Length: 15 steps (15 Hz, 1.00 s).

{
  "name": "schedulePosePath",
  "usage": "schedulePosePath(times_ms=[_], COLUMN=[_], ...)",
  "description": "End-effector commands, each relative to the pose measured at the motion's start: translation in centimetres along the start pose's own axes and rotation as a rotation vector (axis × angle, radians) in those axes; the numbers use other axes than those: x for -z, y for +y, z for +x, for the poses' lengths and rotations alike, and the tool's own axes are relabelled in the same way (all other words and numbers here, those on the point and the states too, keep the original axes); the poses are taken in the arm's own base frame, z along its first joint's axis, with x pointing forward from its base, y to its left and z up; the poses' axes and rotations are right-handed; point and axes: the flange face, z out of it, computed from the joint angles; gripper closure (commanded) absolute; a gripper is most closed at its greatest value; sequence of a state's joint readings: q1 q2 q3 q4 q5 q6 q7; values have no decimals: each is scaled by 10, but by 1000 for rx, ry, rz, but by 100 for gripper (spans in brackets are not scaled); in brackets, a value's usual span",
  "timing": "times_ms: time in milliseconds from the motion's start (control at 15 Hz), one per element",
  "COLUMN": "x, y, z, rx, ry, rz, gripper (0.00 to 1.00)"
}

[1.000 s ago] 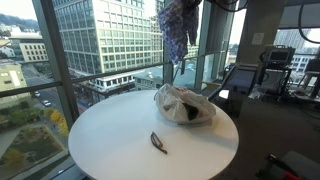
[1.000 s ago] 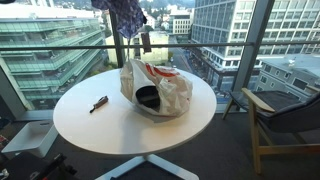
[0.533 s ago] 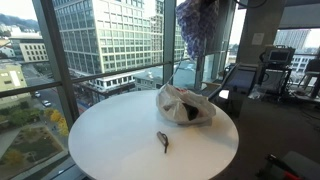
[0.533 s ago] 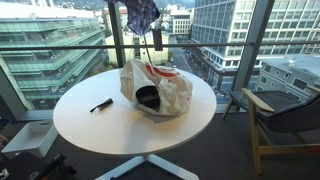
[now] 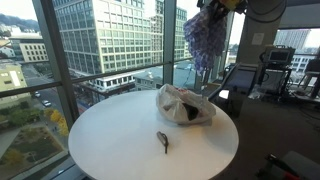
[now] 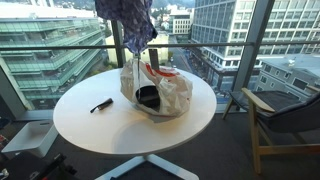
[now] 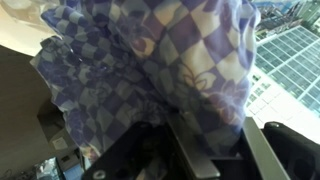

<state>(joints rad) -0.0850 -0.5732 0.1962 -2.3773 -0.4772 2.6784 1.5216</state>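
Your cloth [image 5: 207,40] hangs bunched from the gripper [image 7: 200,150], whose fingers are pinched narrow on its top fold, as the wrist view shows. Over the last second the cloth has swung across and come lower. It now dangles above the bag [image 6: 158,90], near the bag's far edge, and does not touch it. That means the carry is holding and nothing has slipped. The bag lies open on the table [image 5: 110,140], and a small dark tool [image 5: 162,142] lies well apart from the bag.
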Motion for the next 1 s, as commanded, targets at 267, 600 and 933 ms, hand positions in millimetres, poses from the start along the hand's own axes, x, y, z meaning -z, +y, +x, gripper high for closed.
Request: schedulePosePath(times_ms=[267,600,933], x=[-85,-141,-189], y=[55,58,64], z=[-56,-101,-118], rx=[29,103,183], ry=[-155,-229,-244], rz=[-114,-121,-148], gripper=[88,88,88])
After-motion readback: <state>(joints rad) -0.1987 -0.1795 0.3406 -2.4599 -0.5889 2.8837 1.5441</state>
